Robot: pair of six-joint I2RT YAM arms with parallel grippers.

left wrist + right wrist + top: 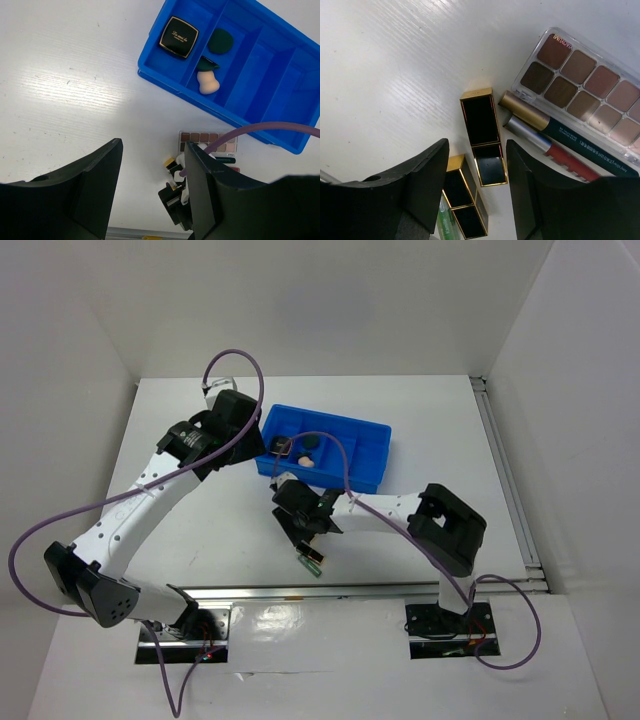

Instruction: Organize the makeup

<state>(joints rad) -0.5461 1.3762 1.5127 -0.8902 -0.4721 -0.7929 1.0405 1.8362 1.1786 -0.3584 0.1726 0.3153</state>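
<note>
In the left wrist view the blue tray [272, 65] holds a black square compact [179, 37], a dark green round piece [220, 41] and a peach sponge [207, 83]. On the table in front of the tray lie the pinkish palette [585, 95], two thin pencils [560, 132] and two black-gold cases [484, 135]. My right gripper [477, 185] is open and empty, low over the cases, with the end of one case between its fingers. My left gripper [152, 185] is open and empty, high above the table to the left of the tray.
A green tube [445, 225] lies beside the nearer black-gold case; it also shows in the top view [312, 562]. The tray's right compartments [295, 85] look empty. The table's metal rail [330, 590] runs along the near edge.
</note>
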